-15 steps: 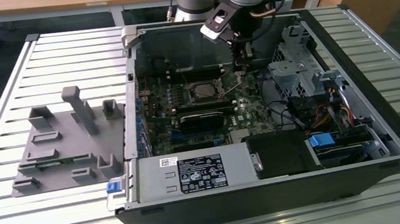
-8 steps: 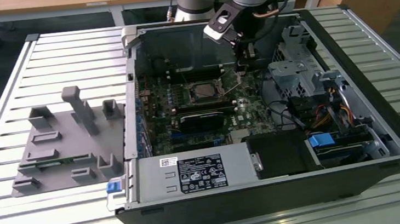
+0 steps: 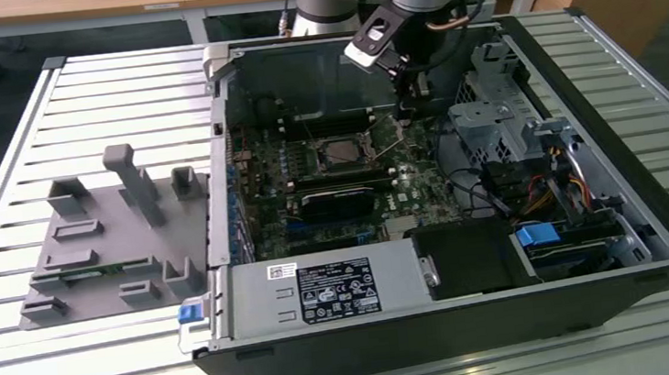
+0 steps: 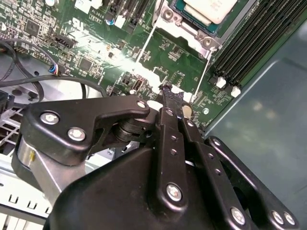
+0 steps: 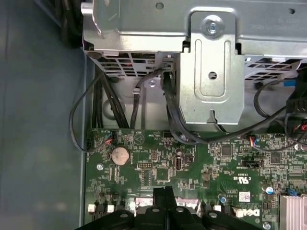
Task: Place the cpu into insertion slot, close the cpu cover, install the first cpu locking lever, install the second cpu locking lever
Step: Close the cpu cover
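The cpu [image 4: 209,6] lies silver side up in the insertion slot [image 3: 337,141] on the green board. The cpu cover [image 4: 190,29], a thin metal frame, lies down around it. Two thin wire locking levers [image 4: 147,44] [image 4: 205,67] reach out from the socket's corners, and one lever [image 3: 394,140] stands up from the board in the exterior view. My gripper [image 4: 168,91] hangs just off the socket on the exterior view's right, close to the levers' free ends. Its black fingers [image 5: 165,194] are pressed together with nothing seen between them.
The open case's walls [image 3: 222,97] ring the board. A metal drive cage [image 5: 211,72] and looping cables [image 5: 172,115] are beside the gripper. Long black memory slots [image 4: 254,43] flank the socket. A grey fixture tray [image 3: 118,236] lies on the slatted table at the exterior view's left.
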`<action>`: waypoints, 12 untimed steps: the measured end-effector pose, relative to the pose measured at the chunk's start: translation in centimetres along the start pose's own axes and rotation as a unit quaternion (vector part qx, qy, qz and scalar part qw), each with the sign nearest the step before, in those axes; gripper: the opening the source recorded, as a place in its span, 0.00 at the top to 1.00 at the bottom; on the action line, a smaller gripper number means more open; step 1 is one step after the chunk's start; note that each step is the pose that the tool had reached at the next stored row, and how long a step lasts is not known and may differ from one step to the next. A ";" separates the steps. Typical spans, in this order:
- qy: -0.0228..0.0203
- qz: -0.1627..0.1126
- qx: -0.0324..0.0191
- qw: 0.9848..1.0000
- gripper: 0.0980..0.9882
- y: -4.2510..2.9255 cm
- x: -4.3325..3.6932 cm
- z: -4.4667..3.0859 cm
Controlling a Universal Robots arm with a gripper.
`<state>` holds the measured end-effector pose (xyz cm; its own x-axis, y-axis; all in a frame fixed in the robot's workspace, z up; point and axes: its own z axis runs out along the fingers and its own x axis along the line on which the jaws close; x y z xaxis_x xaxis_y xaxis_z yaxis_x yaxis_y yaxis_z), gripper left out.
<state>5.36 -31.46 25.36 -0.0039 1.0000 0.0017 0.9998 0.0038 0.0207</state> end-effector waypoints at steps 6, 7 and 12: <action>0.000 0.000 0.001 1.000 0.99 0.41 0.03 0.15; 0.000 0.000 0.001 1.000 0.99 0.48 0.04 0.16; 0.000 0.000 0.001 1.000 0.99 0.84 0.05 0.21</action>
<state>6.21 -31.40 25.16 -0.0038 1.0000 0.0012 0.9998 0.0038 0.0186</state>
